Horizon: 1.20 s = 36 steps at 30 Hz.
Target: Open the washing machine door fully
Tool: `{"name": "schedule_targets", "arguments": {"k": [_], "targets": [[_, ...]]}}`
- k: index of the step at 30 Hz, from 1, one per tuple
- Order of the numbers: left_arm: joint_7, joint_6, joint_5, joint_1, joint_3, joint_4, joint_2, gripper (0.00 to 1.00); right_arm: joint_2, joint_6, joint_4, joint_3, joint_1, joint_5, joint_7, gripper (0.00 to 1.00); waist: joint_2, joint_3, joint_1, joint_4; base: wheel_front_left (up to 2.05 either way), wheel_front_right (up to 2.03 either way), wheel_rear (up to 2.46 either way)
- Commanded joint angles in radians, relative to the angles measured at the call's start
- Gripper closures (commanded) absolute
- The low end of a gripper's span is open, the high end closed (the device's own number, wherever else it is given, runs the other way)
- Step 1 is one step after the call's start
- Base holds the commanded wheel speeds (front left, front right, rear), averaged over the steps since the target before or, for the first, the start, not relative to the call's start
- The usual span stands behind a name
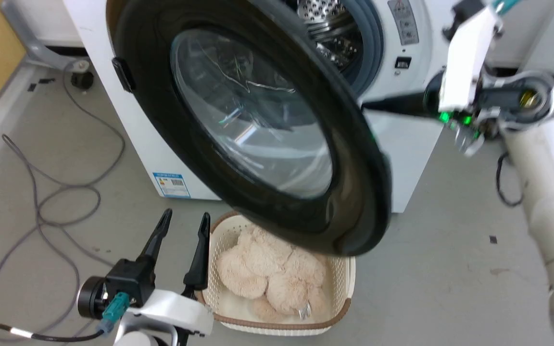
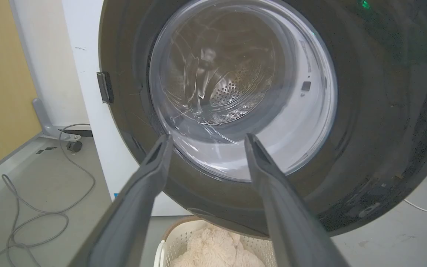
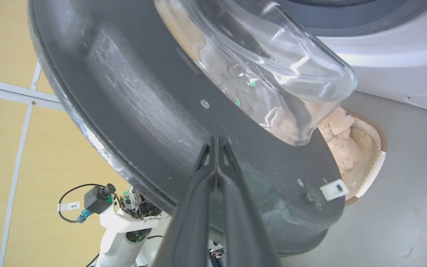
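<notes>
**drumroll:** So where's the door at right now?

**sudsy:** The washer (image 1: 402, 158) is the big white box, with its steel drum showing at the top of the head view. The door (image 1: 354, 182) is swung partway out from it and hangs over the basket (image 1: 344, 288) of beige fluff on the floor.

**drumroll:** What does it look like?

**sudsy:** It's a big glossy black disc with a clear bowl (image 1: 253, 110) bulging out of its inner side. You can see the drum holes right through the glass from the left wrist. The inner face is matte grey with scuffs, a couple of screws and a small white latch piece near the rim.

**drumroll:** And the claws?

**sudsy:** The right gripper (image 3: 217, 142) has its fingers pressed together, tips against that inner face between the bowl and the rim. The left gripper (image 1: 185, 215) is spread wide, holding nothing, low in front of the door's outer side. There's also a tiny black tab (image 1: 124, 74) on the rim's left edge.
</notes>
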<state>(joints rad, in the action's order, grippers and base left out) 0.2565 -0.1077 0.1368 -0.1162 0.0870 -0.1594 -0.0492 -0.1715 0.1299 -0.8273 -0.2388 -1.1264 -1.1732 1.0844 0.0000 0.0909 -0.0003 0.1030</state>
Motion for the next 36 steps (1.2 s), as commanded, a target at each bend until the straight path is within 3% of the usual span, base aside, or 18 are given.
{"name": "schedule_targets", "arguments": {"k": [1, 24, 36], "targets": [[0.005, 0.002, -0.008, 0.019, -0.001, -0.006, -0.003, 0.0, 0.023, 0.001, 0.018, -0.001, 0.067, -0.009, 0.02, 1.0, 0.0, -0.023, 0.0003, 0.003, 0.0, 0.0, 0.0], [0.005, 0.008, -0.017, 0.075, -0.009, -0.044, -0.009, 0.0, 0.112, 0.001, 0.381, 0.031, 0.381, -0.055, 0.215, 1.0, 0.0, -0.083, 0.0003, 0.007, 0.0, 0.0, 0.0], [0.005, 0.009, -0.015, 0.07, -0.013, -0.058, -0.014, 0.0, 0.121, 0.001, 0.506, -0.081, 0.452, -0.185, 0.19, 1.0, 0.0, -0.074, 0.0003, 0.021, 0.0, 0.0, 0.0]]}}
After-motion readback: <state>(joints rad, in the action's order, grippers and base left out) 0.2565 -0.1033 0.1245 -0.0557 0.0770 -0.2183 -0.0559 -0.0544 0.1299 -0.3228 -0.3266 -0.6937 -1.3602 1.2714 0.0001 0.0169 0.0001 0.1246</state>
